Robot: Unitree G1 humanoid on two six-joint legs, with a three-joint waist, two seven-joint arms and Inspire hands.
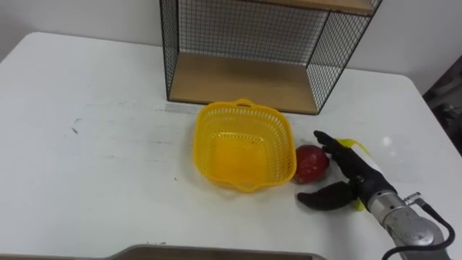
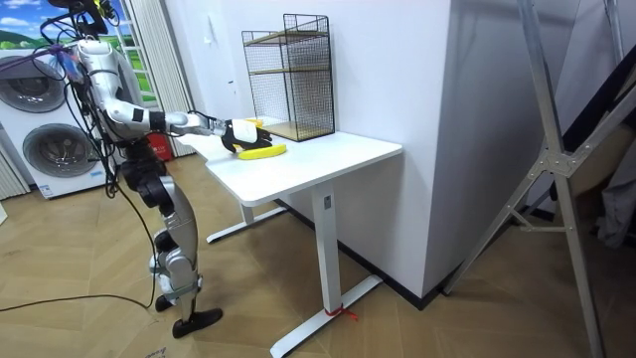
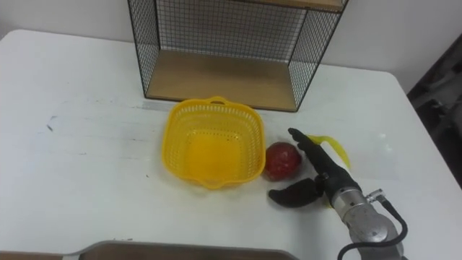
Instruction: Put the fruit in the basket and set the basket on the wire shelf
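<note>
The robot's right hand [image 1: 352, 180], fingers together and thumb spread wide, brackets a red apple [image 1: 312, 163] beside the empty yellow basket [image 1: 245, 107], apparently readying a grasp.

Right arm: enters from the lower right corner of the eye views, with the forearm reaching forward over the right front area of the worktop [image 1: 86, 144]. Right robot hand [image 1: 357, 179]: open. Fingers [image 1: 336, 150] are straight and close together, pointing toward the rear edge and slightly left. Thumb is splayed low to the left, well apart from the fingers. In the room view the robot stands upright at the worktop's end, right arm held out roughly level
</note>
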